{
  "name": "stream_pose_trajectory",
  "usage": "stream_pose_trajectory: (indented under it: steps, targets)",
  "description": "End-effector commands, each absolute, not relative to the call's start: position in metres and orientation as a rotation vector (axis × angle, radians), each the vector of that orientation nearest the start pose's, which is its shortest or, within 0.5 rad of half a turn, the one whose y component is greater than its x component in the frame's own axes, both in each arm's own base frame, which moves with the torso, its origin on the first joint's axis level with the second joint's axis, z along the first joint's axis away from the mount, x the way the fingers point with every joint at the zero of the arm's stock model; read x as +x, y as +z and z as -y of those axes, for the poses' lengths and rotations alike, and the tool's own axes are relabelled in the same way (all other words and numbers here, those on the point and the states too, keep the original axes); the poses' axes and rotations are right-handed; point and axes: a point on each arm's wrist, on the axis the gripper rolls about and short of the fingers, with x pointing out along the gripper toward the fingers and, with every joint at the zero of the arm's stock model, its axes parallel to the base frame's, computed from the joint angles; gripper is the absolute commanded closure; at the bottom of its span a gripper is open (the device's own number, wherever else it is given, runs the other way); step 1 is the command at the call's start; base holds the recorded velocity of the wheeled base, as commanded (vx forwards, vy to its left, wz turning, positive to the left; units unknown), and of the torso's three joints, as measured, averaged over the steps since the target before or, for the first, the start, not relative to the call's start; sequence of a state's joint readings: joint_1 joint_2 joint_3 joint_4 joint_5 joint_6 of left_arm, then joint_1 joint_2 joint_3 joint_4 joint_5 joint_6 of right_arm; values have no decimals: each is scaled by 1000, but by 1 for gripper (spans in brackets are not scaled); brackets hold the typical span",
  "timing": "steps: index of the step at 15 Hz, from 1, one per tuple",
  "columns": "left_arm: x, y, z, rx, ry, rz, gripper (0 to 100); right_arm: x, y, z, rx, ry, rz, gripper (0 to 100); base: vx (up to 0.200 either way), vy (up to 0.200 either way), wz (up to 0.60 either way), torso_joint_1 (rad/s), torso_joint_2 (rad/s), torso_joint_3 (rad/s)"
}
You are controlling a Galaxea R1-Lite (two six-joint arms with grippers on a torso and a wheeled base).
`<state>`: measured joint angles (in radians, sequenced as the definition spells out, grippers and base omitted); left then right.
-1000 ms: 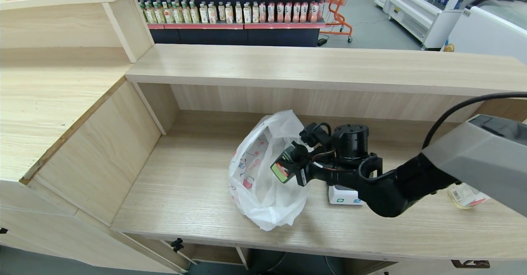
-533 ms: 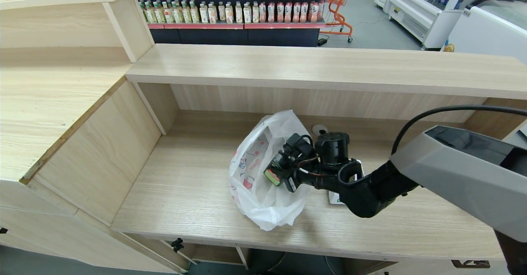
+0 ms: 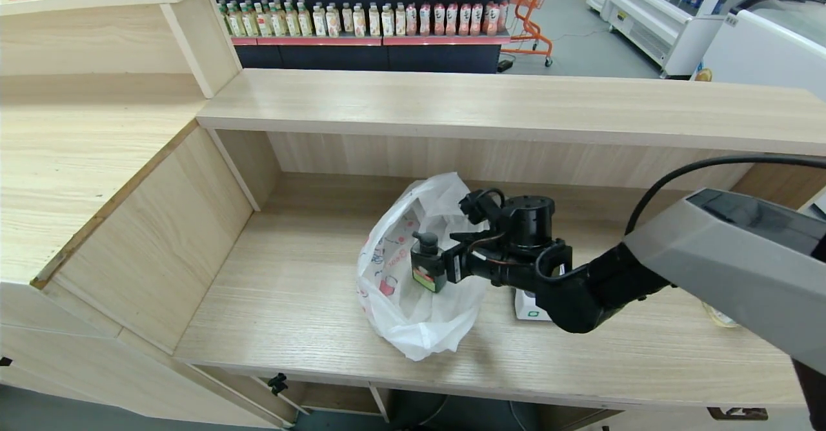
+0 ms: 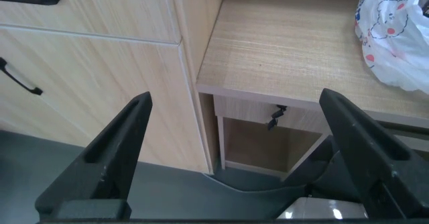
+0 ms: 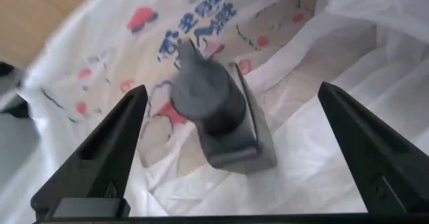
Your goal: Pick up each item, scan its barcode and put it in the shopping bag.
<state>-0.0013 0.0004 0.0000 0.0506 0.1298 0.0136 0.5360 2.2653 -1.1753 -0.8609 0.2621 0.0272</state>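
Note:
A dark pump bottle (image 3: 427, 264) with a red and green label stands upright in the mouth of the white shopping bag (image 3: 400, 308) on the counter. My right gripper (image 3: 448, 266) hovers at the bag's opening, just right of the bottle. In the right wrist view the bottle (image 5: 221, 117) lies between the wide-apart fingers of the open right gripper (image 5: 231, 96), touching neither, with the bag (image 5: 335, 137) all around it. My left gripper (image 4: 236, 100) hangs open and empty above the counter's front edge, and the bag (image 4: 395, 43) shows on the counter beyond it.
A small white scanner box (image 3: 530, 305) sits on the counter (image 3: 290, 289) just right of the bag, partly under my right arm. Another packaged item (image 3: 719, 318) peeks out at the far right. A raised shelf (image 3: 516, 108) overhangs the back; a side wall (image 3: 161, 237) bounds the left.
My right gripper held the bottle at the bag's mouth, turned it upright, and its fingers have opened off it.

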Motion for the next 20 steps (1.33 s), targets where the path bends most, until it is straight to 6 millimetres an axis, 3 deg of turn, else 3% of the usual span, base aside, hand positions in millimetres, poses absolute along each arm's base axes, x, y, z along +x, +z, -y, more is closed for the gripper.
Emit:
stream_pose_trajectory:
  steps: [1,2,4,5,8,11,20]
  targets:
    - [-23,70,-3,17,128,-51,0,365,125,-219,68,779,-194,0,0,0,0,0,0,0]
    - [-23,70,-3,17,128,-51,0,347,149,-199,137,757,-201,0,0,0,0,0,0,0]
    - [-23,70,-3,17,128,-51,0,315,162,-174,153,749,-260,0,0,0,0,0,0,0]
    - [-23,70,-3,17,128,-51,0,279,177,-153,170,760,-309,0,0,0,0,0,0,0]
    - [-23,70,-3,17,128,-51,0,237,200,-124,170,686,-286,0,0,0,0,0,0,0]
    - [-23,70,-3,17,128,-51,0,215,211,-107,181,640,-289,0,0,0,0,0,0,0]
    - [-23,70,-3,17,128,-53,0,199,204,-85,195,574,-302,0,0,0,0,0,0,0]
